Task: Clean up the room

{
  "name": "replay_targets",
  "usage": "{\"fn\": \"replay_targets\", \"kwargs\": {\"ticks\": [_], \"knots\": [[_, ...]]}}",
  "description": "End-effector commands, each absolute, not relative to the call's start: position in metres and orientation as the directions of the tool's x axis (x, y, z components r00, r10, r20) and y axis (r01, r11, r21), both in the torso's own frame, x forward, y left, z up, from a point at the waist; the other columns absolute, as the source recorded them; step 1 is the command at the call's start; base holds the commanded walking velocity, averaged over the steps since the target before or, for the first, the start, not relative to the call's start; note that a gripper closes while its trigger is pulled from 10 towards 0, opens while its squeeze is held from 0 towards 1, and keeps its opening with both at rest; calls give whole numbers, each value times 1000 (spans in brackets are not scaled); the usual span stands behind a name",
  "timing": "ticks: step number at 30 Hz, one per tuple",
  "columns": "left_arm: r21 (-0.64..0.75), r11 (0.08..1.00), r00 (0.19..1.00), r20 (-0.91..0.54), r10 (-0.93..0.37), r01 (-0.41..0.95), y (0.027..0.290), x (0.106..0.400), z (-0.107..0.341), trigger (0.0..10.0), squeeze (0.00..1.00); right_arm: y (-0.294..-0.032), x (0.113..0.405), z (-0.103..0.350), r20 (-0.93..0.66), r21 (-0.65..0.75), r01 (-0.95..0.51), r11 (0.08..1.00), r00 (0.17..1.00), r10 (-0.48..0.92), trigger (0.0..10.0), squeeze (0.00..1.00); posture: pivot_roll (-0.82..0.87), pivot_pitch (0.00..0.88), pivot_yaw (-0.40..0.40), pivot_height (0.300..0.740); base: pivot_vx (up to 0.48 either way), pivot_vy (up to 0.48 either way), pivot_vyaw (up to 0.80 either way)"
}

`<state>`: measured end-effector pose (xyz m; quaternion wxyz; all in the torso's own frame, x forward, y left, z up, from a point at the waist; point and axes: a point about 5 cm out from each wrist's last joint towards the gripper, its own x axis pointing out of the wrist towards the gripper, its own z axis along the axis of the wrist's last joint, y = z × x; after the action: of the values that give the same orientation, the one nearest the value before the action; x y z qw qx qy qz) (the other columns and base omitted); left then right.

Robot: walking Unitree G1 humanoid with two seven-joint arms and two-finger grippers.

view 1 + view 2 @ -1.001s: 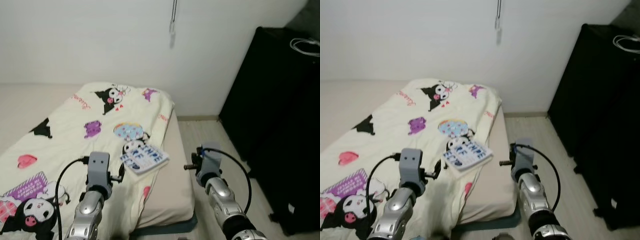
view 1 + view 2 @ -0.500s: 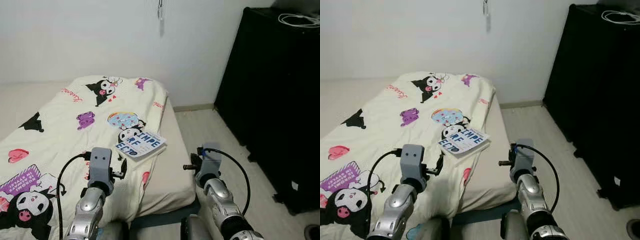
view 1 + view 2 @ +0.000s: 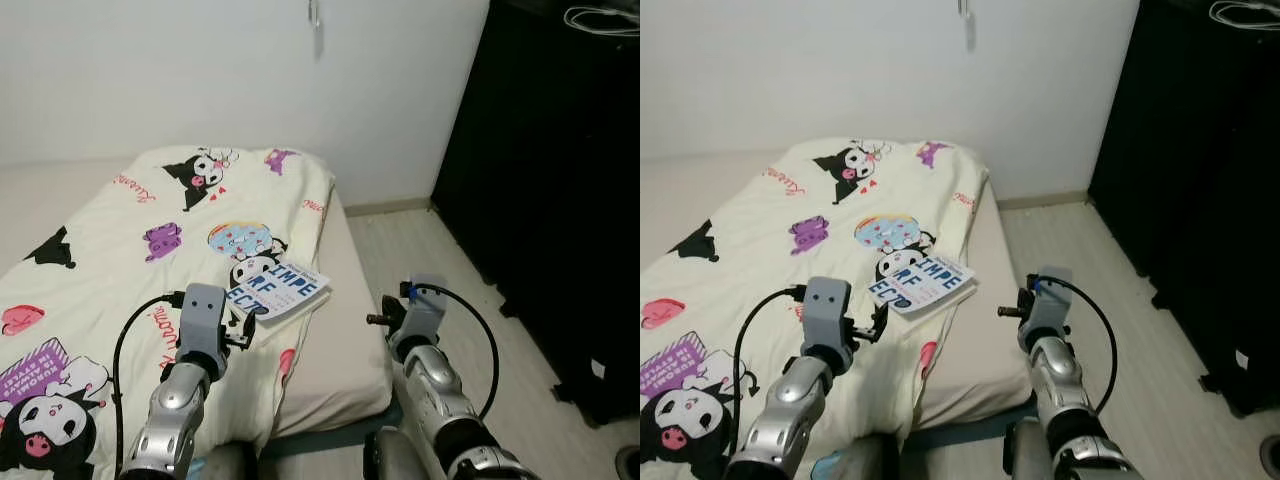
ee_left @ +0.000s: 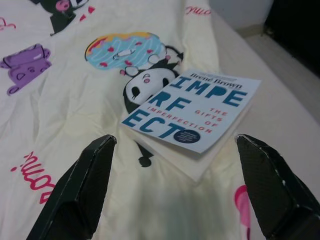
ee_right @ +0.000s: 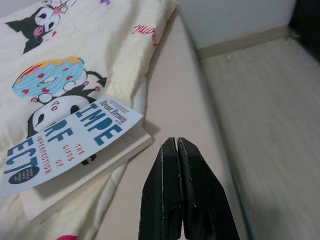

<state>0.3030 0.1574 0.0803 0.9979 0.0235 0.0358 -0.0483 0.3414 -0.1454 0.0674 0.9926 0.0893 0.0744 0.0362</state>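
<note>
A white book (image 3: 285,290) with blue letters lies flat near the right edge of the cream cartoon-print duvet (image 3: 120,250). My left gripper (image 4: 176,140) is open, its two fingers (image 4: 80,195) spread wide just short of the book, which sits between them in the left wrist view. In the head view that gripper (image 3: 238,328) hovers just left of and below the book. My right gripper (image 5: 176,142) is shut on nothing, held over the bare mattress strip (image 3: 345,320) right of the book (image 5: 65,145).
A tall black wardrobe (image 3: 560,200) stands along the right, with a white cable (image 3: 600,15) on top. Pale wood floor (image 3: 420,250) runs between it and the bed. A white wall is behind the bed.
The whole picture has shifted, so the camera has moved; the bed and book now sit closer to my left gripper. Both arms have moved lower.
</note>
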Motion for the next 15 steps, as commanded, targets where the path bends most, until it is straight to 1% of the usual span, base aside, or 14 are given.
{"fn": "replay_targets", "kwargs": {"ticks": [1, 2, 3, 4, 6, 8, 9, 15], "knots": [[43, 997, 993, -95, -67, 72, 166, 303, 80, 10000, 0, -140, 340, 62, -177, 209, -54, 976, 980, 92, 10000, 0, 51, 256, 28, 621, 0, 0, 0], [43, 997, 993, -95, -67, 72, 166, 303, 80, 10000, 0, -140, 340, 62, -177, 209, -54, 976, 980, 92, 10000, 0, 51, 256, 28, 621, 0, 0, 0], [31, 998, 993, -108, -52, 56, 170, 305, 79, 10000, 0, -138, 341, 63, -184, 195, -67, 978, 977, 104, 10000, 0, 43, 285, 25, 621, 0, 0, 0], [31, 998, 993, -108, -52, 56, 170, 305, 79, 10000, 0, -138, 341, 63, -184, 195, -67, 978, 977, 104, 10000, 0, 43, 285, 25, 621, 0, 0, 0], [5, 1000, 992, -126, -14, 15, 180, 307, 77, 10000, 0, -136, 342, 64, -190, 162, -94, 982, 974, 124, 10000, 0, 32, 310, 15, 621, 0, 0, 0], [5, 1000, 992, -126, -14, 15, 180, 307, 77, 10000, 0, -136, 342, 64, -190, 162, -94, 982, 974, 124, 10000, 0, 32, 310, 15, 621, 0, 0, 0], [-6, 1000, 991, -132, 4, -5, 184, 308, 76, 10000, 0, -135, 343, 65, -190, 154, -106, 982, 973, 135, 10000, 0, 29, 320, 4, 621, 0, 0, 0], [-22, 999, 991, -130, 33, -36, 190, 307, 79, 10000, 0, -131, 347, 70, -177, 189, -124, 974, 972, 158, 10000, 0, 39, 340, -12, 621, 0, 0, 0]]}}
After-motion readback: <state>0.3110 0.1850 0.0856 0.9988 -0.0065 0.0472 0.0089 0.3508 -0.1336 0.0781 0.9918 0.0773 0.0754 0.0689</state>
